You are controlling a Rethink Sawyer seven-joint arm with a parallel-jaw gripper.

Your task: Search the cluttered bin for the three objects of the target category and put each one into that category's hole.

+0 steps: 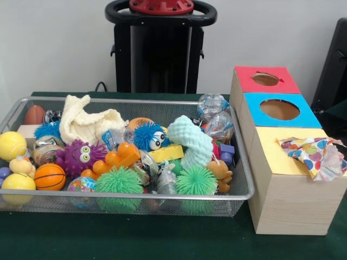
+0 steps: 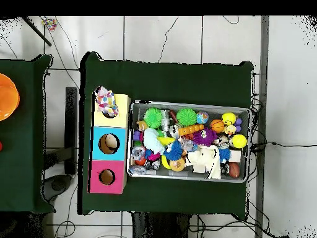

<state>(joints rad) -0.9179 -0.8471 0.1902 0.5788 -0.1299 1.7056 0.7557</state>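
The silver wire-mesh bin (image 1: 135, 196) stands on the green table, full of toys; it also shows in the overhead view (image 2: 189, 104). One polka-dot cloth bunch (image 1: 314, 154) lies on the top of the yellow-faced box (image 1: 271, 157), spilling over its edge and covering the hole. In the overhead view the cloth (image 2: 106, 101) sits at one end of the yellow face (image 2: 121, 118). I see no other polka-dot cloth among the toys in the bin. The gripper shows in neither view; only the pedestal (image 1: 160, 49) stands behind the bin.
The blue-faced box (image 1: 255, 116) and red-faced box (image 1: 249, 73) stand in a row behind the yellow one, holes open. The bin holds a cream knitted cloth (image 1: 87, 122), green spiky balls (image 1: 118, 181), a purple monster (image 1: 81, 157), foil wrappers and balls.
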